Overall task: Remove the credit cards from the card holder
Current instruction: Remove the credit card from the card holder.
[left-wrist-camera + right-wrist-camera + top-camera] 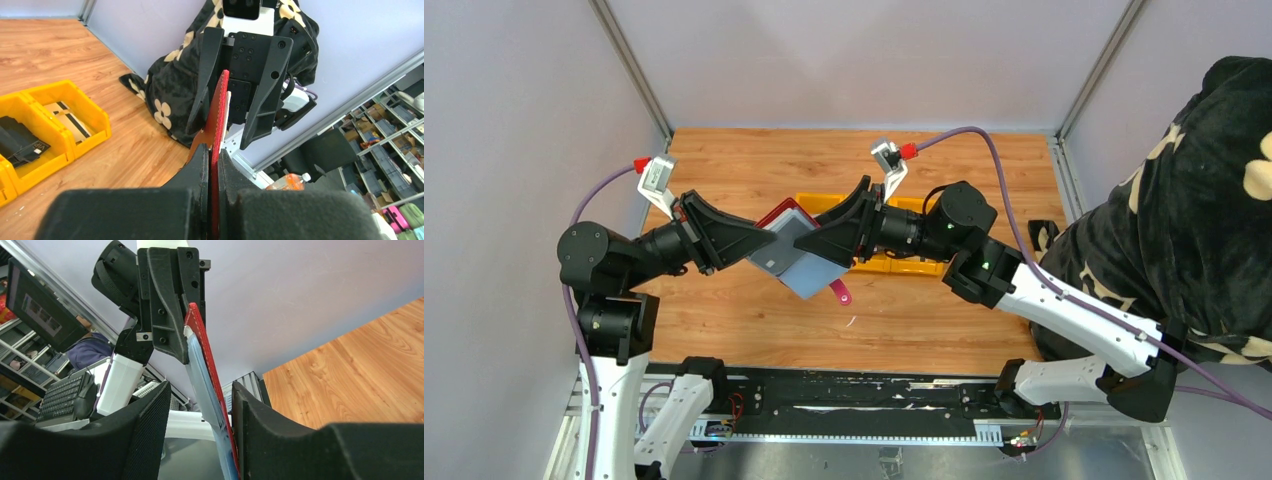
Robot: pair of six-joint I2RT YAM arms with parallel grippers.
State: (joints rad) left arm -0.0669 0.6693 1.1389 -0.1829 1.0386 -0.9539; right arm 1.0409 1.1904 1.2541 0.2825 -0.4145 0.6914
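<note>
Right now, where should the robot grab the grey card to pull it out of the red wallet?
Probably the card's bare edge nearest the right gripper, coming from that side. The left gripper pinches the wallet's other end, and the wallet stands edge-on between the right gripper's open fingers.

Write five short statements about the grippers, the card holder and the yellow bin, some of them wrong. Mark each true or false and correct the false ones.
1. The left gripper is shut on an edge of the card holder. True.
2. The card holder lies flat on the table. False: it is held up in the air between the two grippers.
3. The right gripper is clamped tight on the holder. False: its jaws stand apart with the holder between them, and a gap shows on one side.
4. The yellow bin has a pale card in one compartment. True.
5. The pink tab hangs from the holder's lower end. True.
</note>
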